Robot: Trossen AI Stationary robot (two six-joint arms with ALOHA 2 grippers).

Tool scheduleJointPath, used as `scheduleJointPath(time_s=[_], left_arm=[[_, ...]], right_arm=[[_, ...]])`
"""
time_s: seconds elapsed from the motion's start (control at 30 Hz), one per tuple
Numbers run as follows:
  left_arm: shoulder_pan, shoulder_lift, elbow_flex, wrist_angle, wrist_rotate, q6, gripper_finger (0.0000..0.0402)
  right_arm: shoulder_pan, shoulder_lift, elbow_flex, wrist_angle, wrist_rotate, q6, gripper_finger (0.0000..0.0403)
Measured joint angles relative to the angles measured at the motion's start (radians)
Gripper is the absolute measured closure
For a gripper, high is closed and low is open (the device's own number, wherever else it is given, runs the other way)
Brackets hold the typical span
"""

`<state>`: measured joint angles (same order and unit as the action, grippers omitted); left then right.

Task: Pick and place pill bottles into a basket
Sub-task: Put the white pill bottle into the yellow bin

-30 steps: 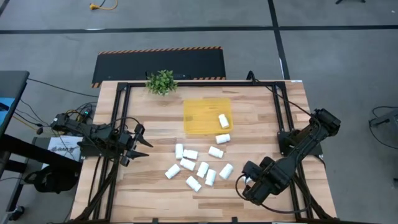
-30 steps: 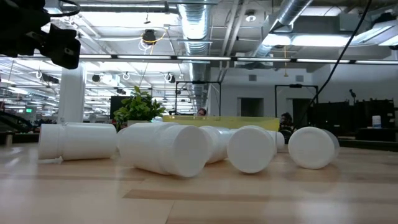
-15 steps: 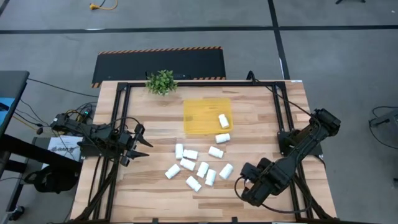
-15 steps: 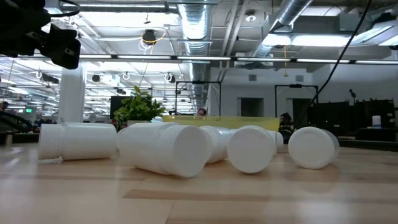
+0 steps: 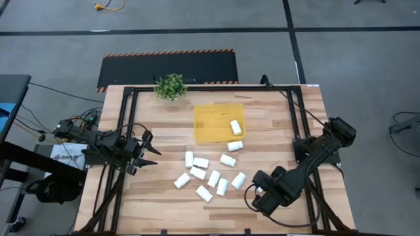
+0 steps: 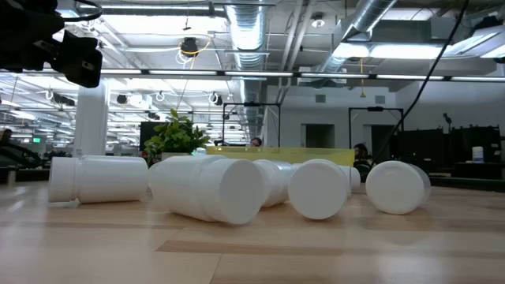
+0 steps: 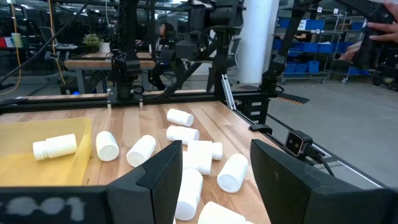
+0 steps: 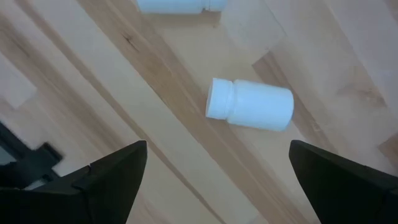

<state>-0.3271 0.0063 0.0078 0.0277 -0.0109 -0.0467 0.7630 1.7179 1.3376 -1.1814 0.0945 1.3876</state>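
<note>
Leftmost, left gripper (image 5: 146,152): fingers partly open, waiting at table's left edge. Centre: basket (image 5: 209,130), one bottle inside; pill bottles (image 5: 209,176) scattered nearer. Right: right gripper (image 5: 252,195), fingers spread, hovering over a lying bottle (image 8: 250,104).

The light wooden tabletop (image 5: 275,118) carries a yellow basket (image 5: 210,123) near centre, a small potted plant (image 5: 170,86) toward eleven o'clock, and loose pill bottles (image 5: 213,177) lying scattered toward six o'clock.
</note>
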Motion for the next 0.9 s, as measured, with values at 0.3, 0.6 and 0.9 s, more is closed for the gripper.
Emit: scheduleJointPath(time_s=[0.3, 0.6, 0.9], left_arm=[[0.000, 0.000, 0.000, 0.000, 0.000, 0.000, 0.0225], [0.000, 0.000, 0.000, 0.000, 0.000, 0.000, 0.0225], [0.000, 0.000, 0.000, 0.000, 0.000, 0.000, 0.0225]], right_arm=[[0.001, 0.065, 0.000, 0.016, -0.019, -0.002, 0.0015], [0.012, 0.071, 0.000, 0.014, 0.061, 0.025, 0.0018], [0.020, 0.071, 0.000, 0.090, 0.062, 0.027, 0.0011]])
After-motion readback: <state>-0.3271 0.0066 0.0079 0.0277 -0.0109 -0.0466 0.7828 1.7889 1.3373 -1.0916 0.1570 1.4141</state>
